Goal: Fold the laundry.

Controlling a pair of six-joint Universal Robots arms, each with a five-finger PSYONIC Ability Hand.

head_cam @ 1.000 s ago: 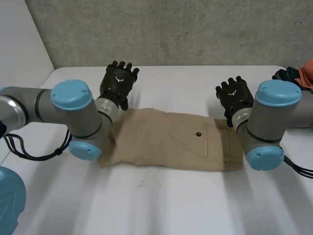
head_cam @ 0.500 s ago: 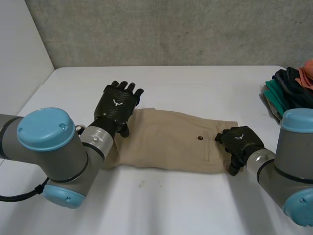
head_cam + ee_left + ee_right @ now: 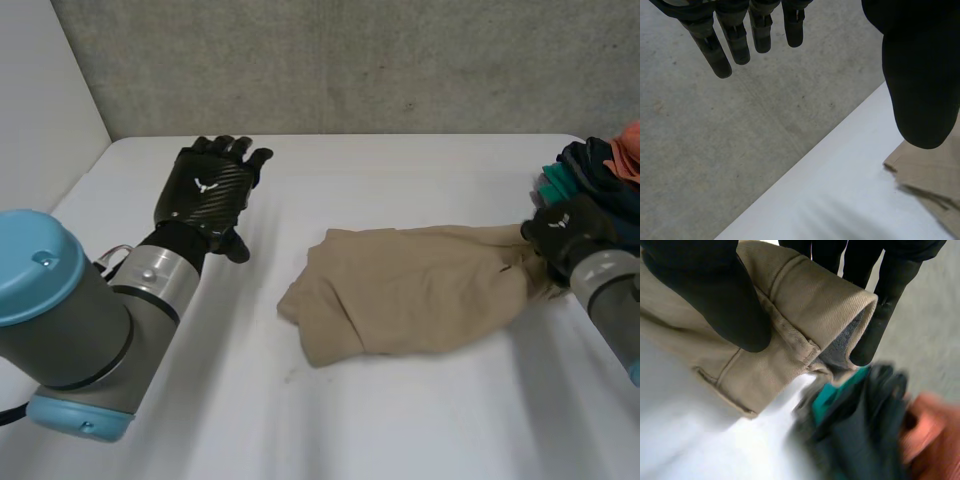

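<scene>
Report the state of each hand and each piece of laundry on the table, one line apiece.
Left hand: open, fingers straight, raised clear of the garment.
Right hand: shut on one end of the tan garment.
Tan garment: stretched out mostly smooth on the table, its right end lifted.
Pile of clothes: heaped at the table's edge beside the right hand.

Thick grey tubular left arm [image 3: 85, 325] with a light-blue round cap [image 3: 35, 268] and a silver wrist ring [image 3: 160, 276]. The black weave-textured left robot hand [image 3: 200, 205] and right robot hand [image 3: 565, 232] each bear a small white emblem [image 3: 205, 184].
</scene>
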